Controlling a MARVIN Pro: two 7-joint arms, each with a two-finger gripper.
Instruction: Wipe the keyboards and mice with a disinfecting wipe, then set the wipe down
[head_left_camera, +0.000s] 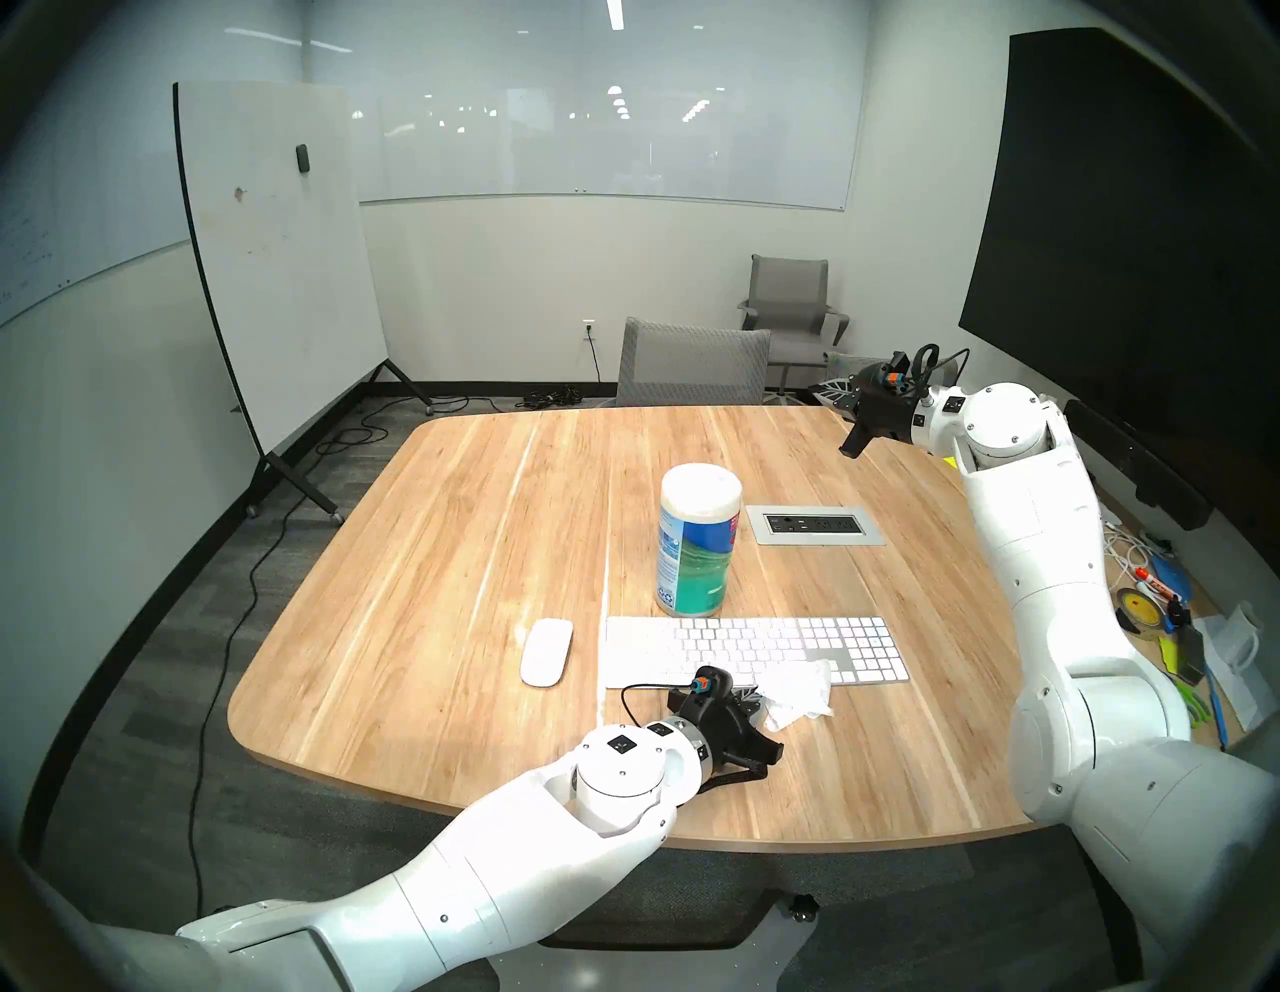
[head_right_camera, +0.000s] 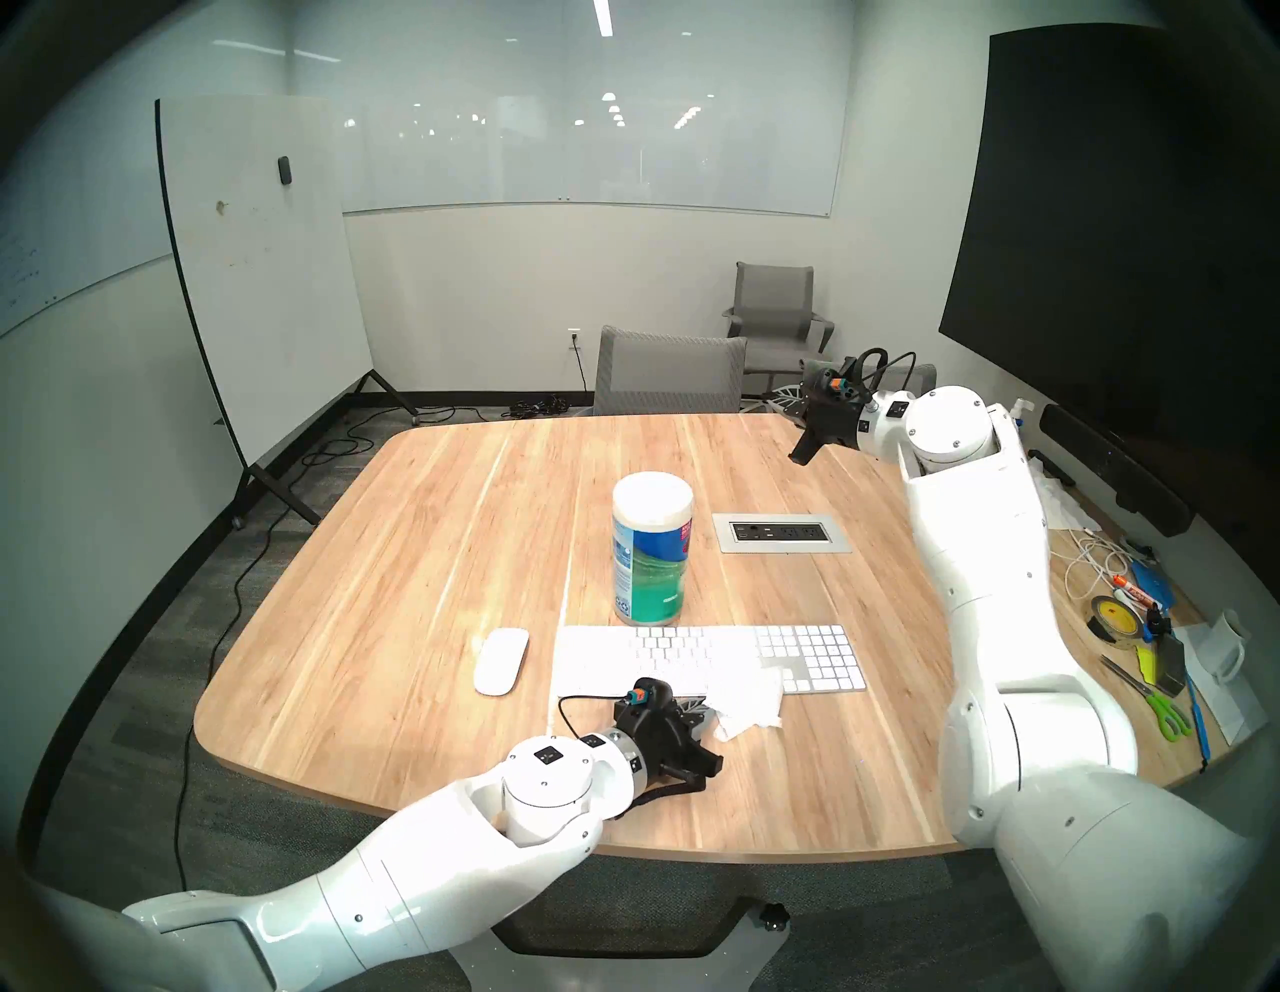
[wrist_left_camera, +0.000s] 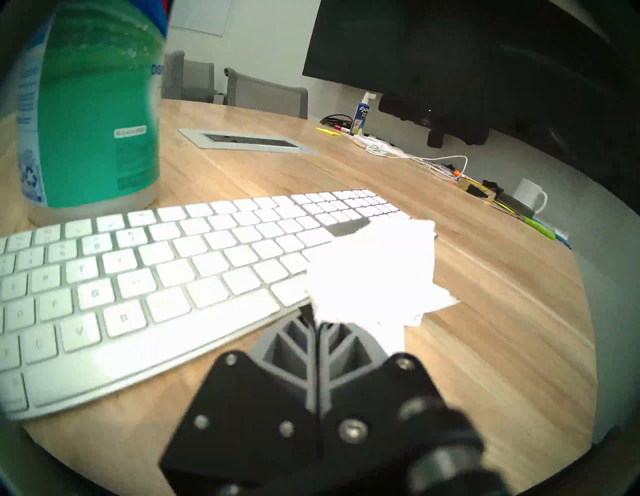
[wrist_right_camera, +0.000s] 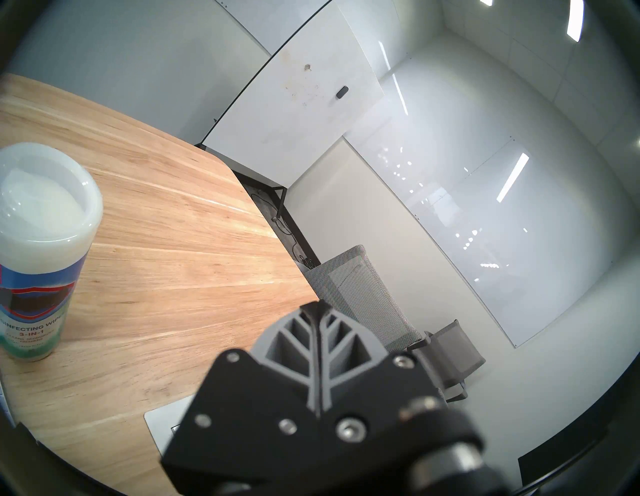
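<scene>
Mid-wipe | our left hand (wrist_left_camera: 313, 313) pinching the disinfecting wipe (wrist_left_camera: 374, 266) on the keyboard's (head_left_camera: 755, 648) near edge | right hand (wrist_right_camera: 317, 306) pressed together, empty, aloft | mouse (head_left_camera: 546, 652) beside keyboard, likely next | set-down pending

Left gripper (head_right_camera: 708, 717) pinching wipe (head_right_camera: 751, 700) at keyboard (head_right_camera: 810, 654)

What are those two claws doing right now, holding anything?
Left gripper: closed, pinching the white wipe at the keyboard's front edge.
Right gripper: closed, empty, raised above the table.
</scene>
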